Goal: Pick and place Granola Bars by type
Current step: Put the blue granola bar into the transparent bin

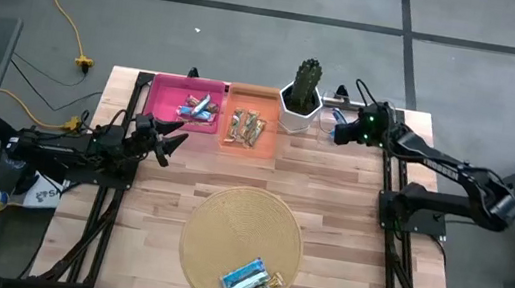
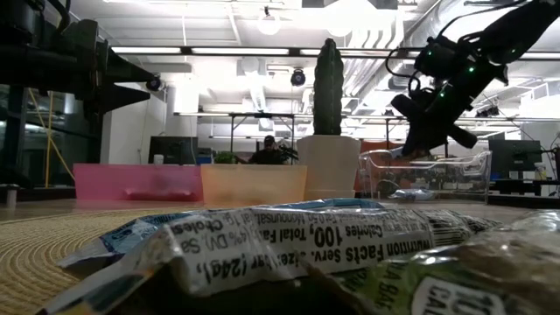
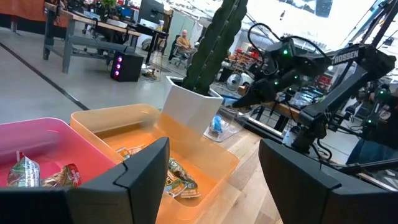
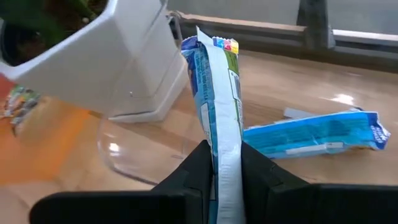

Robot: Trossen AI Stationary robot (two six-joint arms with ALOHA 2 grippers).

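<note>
My right gripper (image 1: 344, 128) hovers at the table's far right over a clear tray (image 2: 422, 175), shut on a blue-and-white granola bar (image 4: 214, 93). A second blue-and-white bar (image 4: 317, 135) lies flat in that tray. My left gripper (image 1: 173, 138) is open and holds nothing, hovering near the pink bin (image 1: 158, 100), which holds blue-red-white bars (image 1: 197, 107). Brown bars (image 1: 246, 127) lie in the orange bin (image 1: 272, 101). A few more bars (image 1: 252, 281) rest on a round woven mat (image 1: 226, 225). My right gripper pinches the blue-and-white bar between its two fingers (image 4: 193, 165) at the bar's near end (image 4: 225, 158). The bar stands edge-on in the hold, reaches forward past the fingertips and is lifted clear above the tray's floor.
A green cactus in a white pot (image 1: 301, 98) stands between the orange bin and the clear tray, close to my right gripper. Bare wood lies between the bins and the mat. A person sits in the room beyond the table (image 2: 268, 150).
</note>
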